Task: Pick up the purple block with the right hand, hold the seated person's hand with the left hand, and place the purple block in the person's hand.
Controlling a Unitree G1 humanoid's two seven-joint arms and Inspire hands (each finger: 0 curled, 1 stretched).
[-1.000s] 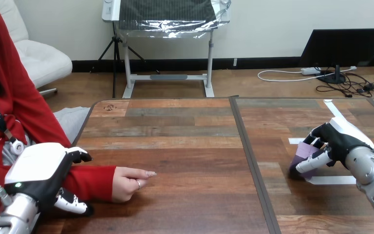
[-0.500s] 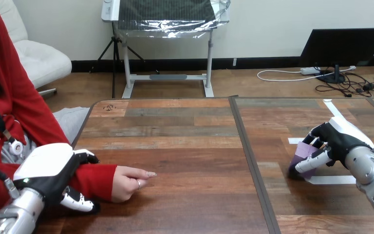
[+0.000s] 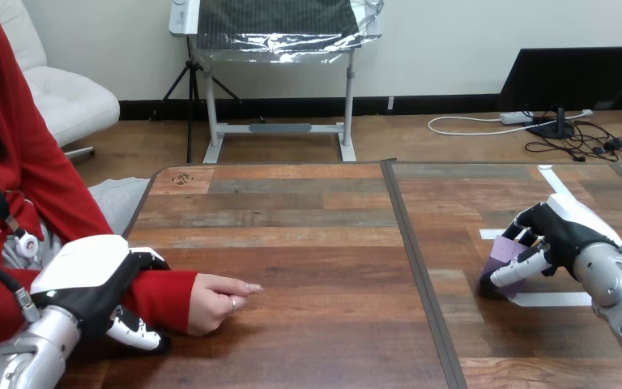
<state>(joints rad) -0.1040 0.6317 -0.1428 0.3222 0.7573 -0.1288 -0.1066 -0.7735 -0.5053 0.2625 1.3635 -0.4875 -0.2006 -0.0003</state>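
The purple block [image 3: 504, 253] stands at the table's right side, beside white tape marks. My right hand [image 3: 563, 231] is shut on it, fingers curled over its far side and the thumb across its front. The person's hand [image 3: 215, 301] rests loosely closed on the table at the left, at the end of a red sleeve. My left hand [image 3: 89, 284] lies over the person's red-sleeved forearm [image 3: 166, 296] just behind the wrist. Its fingers [image 3: 150, 260] curl over the sleeve's far edge and its thumb is against the near edge.
A dark seam [image 3: 417, 267] runs front to back between the two wooden table [image 3: 308, 243] halves. White tape strips [image 3: 552, 299] mark the right half. The person sits at the left edge.
My left hand has slid right along the person's forearm toward the wrist and stayed open over the sleeve. The right hand and purple block have stayed put.
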